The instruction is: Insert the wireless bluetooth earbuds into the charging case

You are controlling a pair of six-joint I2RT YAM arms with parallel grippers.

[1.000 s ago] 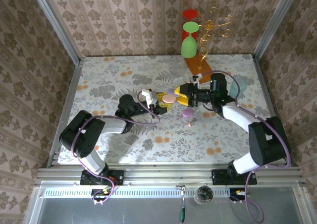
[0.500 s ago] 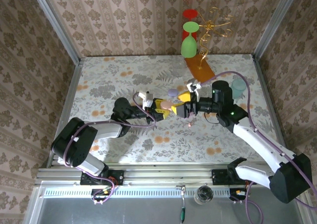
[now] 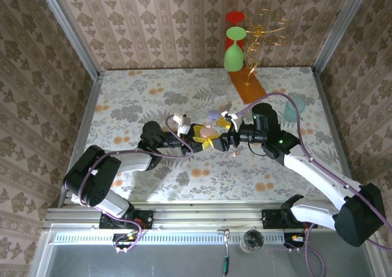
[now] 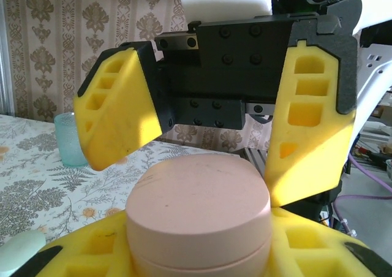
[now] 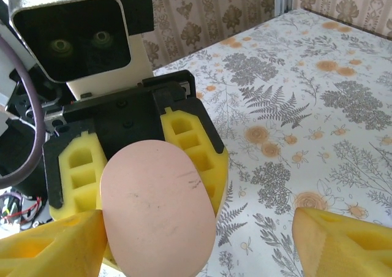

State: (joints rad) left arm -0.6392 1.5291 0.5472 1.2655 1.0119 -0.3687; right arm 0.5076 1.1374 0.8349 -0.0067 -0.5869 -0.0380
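Observation:
The pink charging case is lidded and closed, and my left gripper is shut on it well above the table. In the left wrist view the case sits between my yellow fingers. My right gripper faces it, open, with one fingertip on each side of the case and apart from it. In the right wrist view the case stands on edge in front of the left gripper's pads, with my right gripper spread wide around it. One tiny pale earbud lies on the cloth near the right arm.
A lilac pebble-shaped case lies just behind the grippers. A teal cup stands at the right. At the back are an orange base with a gold wire stand, a green goblet and a red one. The flowered cloth toward the front is open.
The right arm swung left and forward, bringing its open fingers up around the pink case. The left gripper shifted slightly and kept its hold on the case.

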